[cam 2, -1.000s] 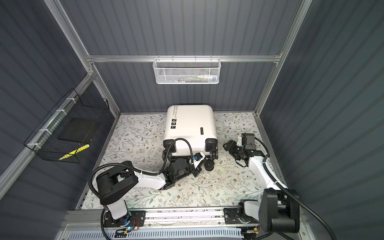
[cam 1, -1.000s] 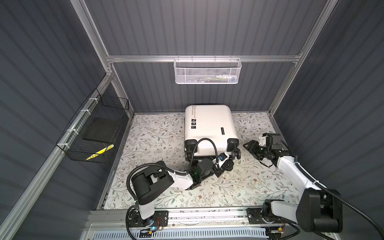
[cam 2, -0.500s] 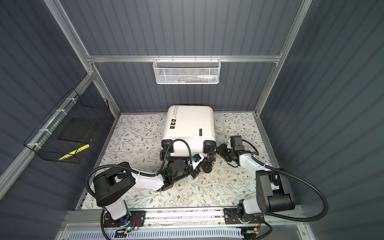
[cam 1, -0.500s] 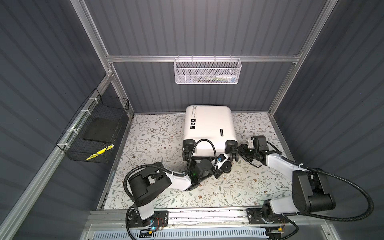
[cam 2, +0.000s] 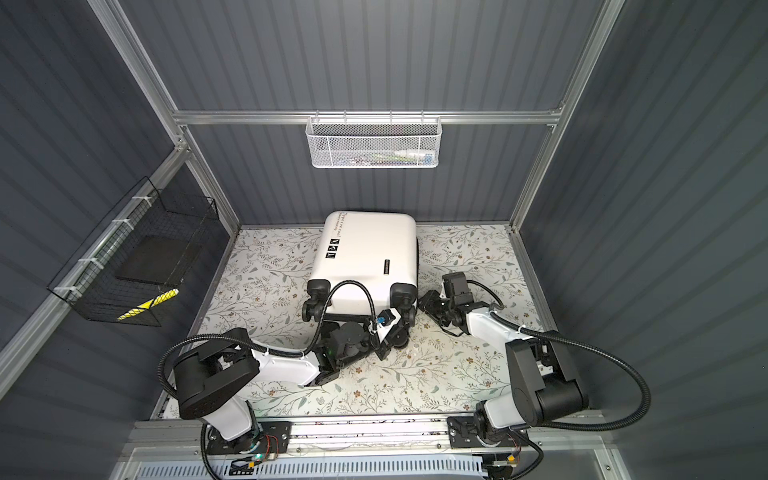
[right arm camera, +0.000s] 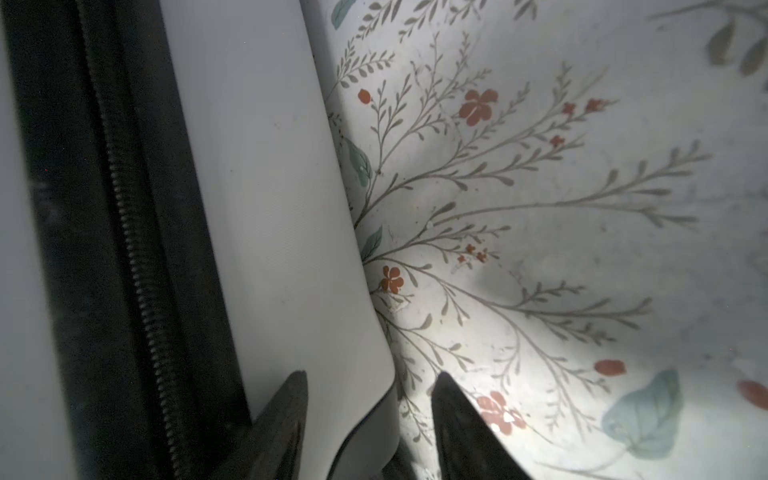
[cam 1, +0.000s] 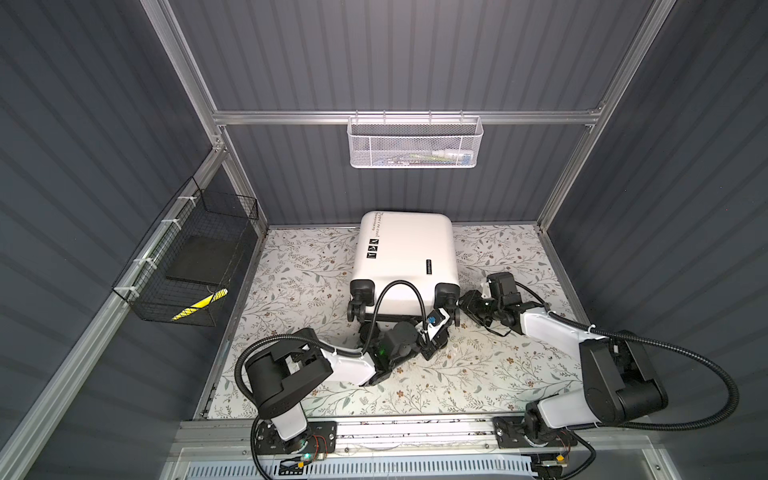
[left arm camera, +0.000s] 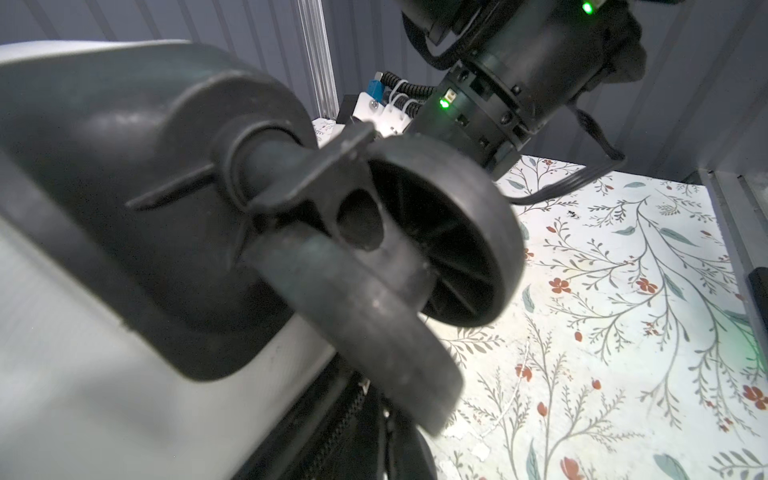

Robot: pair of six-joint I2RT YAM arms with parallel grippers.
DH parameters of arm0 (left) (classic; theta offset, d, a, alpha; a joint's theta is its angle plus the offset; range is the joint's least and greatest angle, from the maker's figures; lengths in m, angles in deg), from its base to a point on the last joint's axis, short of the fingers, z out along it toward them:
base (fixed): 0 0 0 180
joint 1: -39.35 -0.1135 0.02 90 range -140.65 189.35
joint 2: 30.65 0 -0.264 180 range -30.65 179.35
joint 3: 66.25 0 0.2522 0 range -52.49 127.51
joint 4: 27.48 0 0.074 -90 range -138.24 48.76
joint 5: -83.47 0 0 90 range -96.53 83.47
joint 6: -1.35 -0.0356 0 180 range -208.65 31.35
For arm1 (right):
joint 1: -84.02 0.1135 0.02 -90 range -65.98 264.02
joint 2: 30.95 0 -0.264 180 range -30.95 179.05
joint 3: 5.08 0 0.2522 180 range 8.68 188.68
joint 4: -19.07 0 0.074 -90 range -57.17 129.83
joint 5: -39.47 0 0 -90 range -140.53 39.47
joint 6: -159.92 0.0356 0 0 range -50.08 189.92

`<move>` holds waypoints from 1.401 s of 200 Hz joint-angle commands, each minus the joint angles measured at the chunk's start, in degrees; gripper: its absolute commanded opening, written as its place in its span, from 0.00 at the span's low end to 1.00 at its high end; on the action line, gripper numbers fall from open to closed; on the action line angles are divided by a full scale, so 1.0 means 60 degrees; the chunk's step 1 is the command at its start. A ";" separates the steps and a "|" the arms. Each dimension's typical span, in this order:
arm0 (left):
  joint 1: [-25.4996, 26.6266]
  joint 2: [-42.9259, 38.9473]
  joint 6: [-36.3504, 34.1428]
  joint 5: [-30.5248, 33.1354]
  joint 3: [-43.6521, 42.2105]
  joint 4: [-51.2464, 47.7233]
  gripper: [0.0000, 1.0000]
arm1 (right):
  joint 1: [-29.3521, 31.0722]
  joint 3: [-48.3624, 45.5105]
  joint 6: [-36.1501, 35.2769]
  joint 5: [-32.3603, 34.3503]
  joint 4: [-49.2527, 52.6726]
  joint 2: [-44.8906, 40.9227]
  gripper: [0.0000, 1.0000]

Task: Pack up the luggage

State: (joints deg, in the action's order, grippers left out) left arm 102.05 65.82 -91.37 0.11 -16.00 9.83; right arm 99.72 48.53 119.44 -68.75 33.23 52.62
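Opening stage, likely: white hard-shell suitcase [cam 1: 405, 249] shut, flat on floral table [cam 1: 498, 374]. Left hand [cam 1: 444, 322] closed beside near-right black wheel [left arm camera: 440, 232]; right hand [right arm camera: 368, 411] open, straddling shell corner. Next: work black zipper [right arm camera: 137, 249].

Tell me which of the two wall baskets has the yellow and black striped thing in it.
The black wire basket on the left wall; the white mesh basket hangs from the back rail and shows no such stripes.
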 commanded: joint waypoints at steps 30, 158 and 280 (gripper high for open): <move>0.0339 -0.0087 0.0230 -0.0589 -0.0193 -0.0045 0.00 | 0.1001 0.0220 0.0186 -0.0923 -0.0586 0.0326 0.52; 0.0347 -0.3080 0.0350 0.0386 -0.1639 -0.2249 0.40 | 0.0979 0.0546 -0.0309 -0.0384 0.0350 0.0036 0.62; 0.0335 -0.7171 0.1101 0.3098 -0.0002 -0.7656 1.00 | 0.0716 0.0462 -0.2175 0.1174 0.2548 -0.2180 0.99</move>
State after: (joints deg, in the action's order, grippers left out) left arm 104.08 24.18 -86.41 12.96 -19.91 -29.16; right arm 104.55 50.37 110.91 -65.25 43.29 42.72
